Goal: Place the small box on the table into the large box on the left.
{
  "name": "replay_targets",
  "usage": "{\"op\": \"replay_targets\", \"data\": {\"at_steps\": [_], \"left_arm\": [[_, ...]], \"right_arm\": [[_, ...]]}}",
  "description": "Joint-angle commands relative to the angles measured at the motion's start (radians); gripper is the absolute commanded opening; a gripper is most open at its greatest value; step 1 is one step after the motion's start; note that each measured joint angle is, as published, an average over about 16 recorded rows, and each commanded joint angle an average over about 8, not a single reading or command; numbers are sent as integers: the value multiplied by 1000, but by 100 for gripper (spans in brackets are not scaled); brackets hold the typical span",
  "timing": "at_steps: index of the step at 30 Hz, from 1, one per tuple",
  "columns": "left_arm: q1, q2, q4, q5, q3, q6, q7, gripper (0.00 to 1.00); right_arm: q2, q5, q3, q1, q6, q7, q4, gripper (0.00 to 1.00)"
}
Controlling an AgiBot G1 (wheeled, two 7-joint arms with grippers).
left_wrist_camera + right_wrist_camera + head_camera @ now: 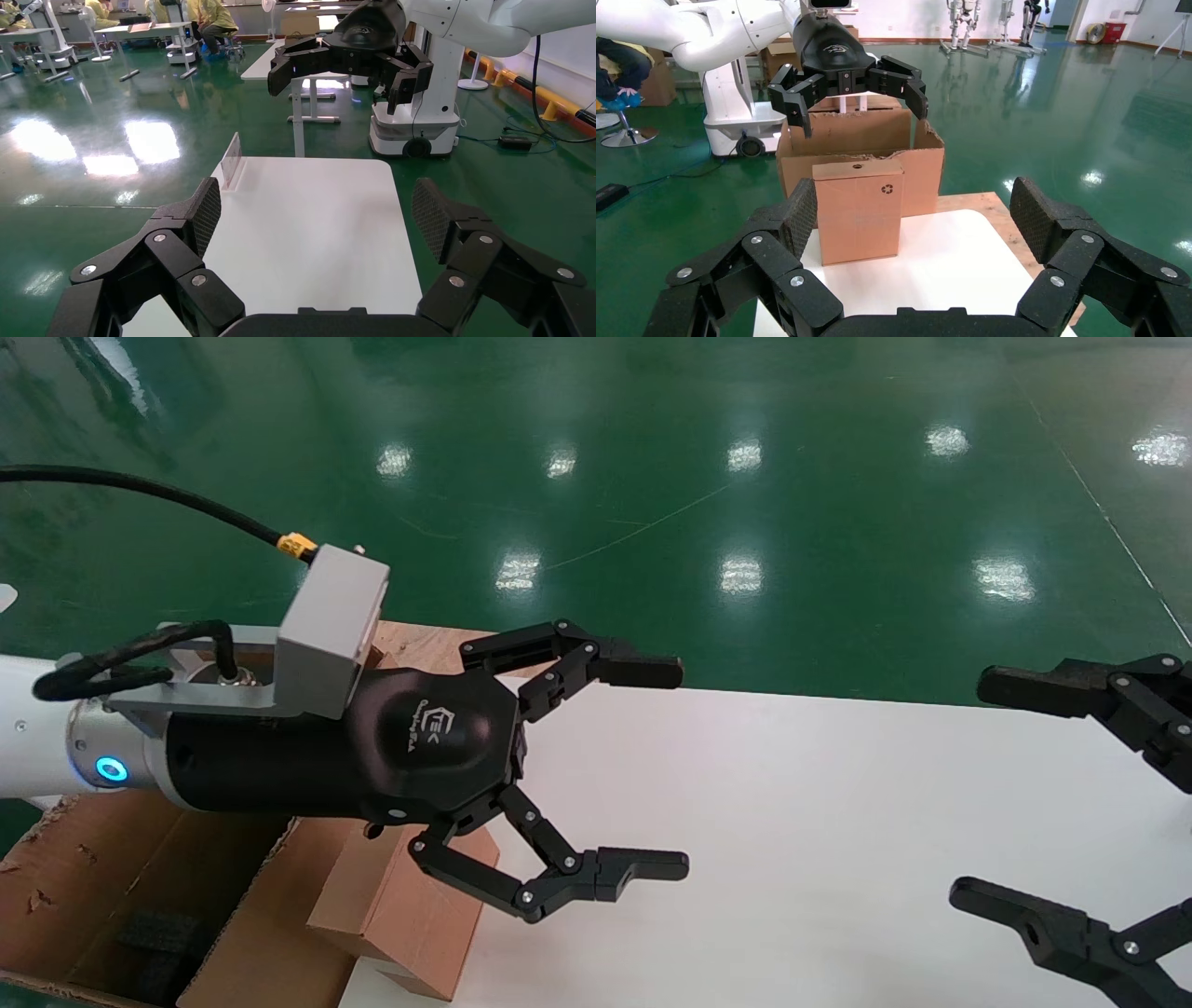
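Note:
The small box (857, 210) stands upright on the white table (926, 281) near its left end, with a recycling symbol and a round hole on it. In the head view the small box (400, 905) is partly covered by my left arm. Right behind it stands the large box (923, 158), whose torn flaps and black foam (158, 933) show in the head view. My left gripper (666, 768) hangs open in the air above both boxes, touching neither. My right gripper (992, 792) is open over the table's right side, facing the small box from a distance.
A reddish plywood board (993, 210) lies under the large box past the table's end. A clear sign holder (230, 161) stands at a far table corner. The white robot base (422, 105) and a glossy green floor (745, 477) surround the table.

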Motion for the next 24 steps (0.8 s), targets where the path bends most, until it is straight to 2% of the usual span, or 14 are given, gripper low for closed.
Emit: {"op": "replay_targets", "data": {"at_steps": [1,13,15,21,22,24], "left_arm": [[0,0,0,0,0,0,0,100],[1,0,0,0,-1,0,0,100],[1,0,0,0,-1,0,0,100],[-1,-17,-9,41,7,-30,-11,100],[-1,-24,-15,59,10,-44,-17,100],[-1,-41,-30,103,17,-79,-35,100]], "right_arm": [[0,0,0,0,0,0,0,100],[0,0,0,0,0,0,0,100],[0,0,0,0,0,0,0,83],[0,0,0,0,0,0,0,8],[0,0,0,0,0,0,0,2],[0,0,0,0,0,0,0,0]]}}
